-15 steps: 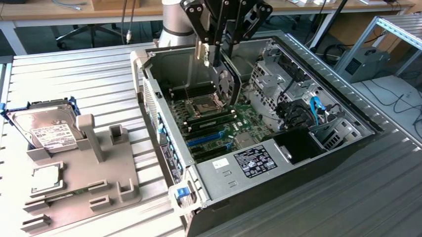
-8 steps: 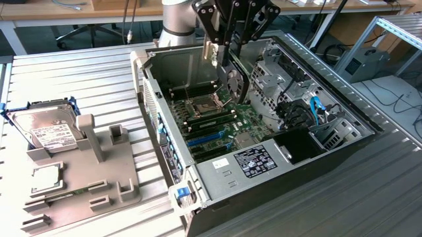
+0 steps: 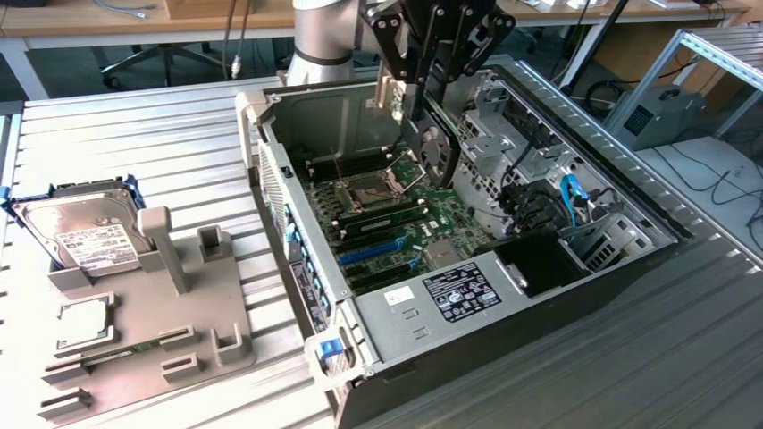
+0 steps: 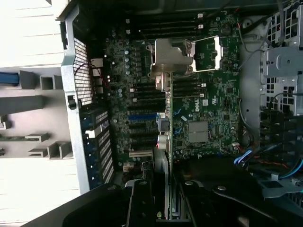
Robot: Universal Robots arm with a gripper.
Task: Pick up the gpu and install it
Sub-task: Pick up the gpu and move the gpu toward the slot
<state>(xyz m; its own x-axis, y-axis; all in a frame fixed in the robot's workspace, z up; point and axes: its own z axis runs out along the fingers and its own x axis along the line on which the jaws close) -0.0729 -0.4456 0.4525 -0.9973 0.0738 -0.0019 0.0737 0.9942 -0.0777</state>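
The gripper (image 3: 430, 71) is clamped on the gpu (image 3: 439, 147), which hangs straight below it. Both hover above the motherboard (image 3: 394, 214) inside the open case (image 3: 524, 331).

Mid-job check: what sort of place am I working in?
Likely a robotics lab or test workshop: a slatted aluminium workbench, an open PC case with the gripper holding the gpu above it, and wooden desks behind.
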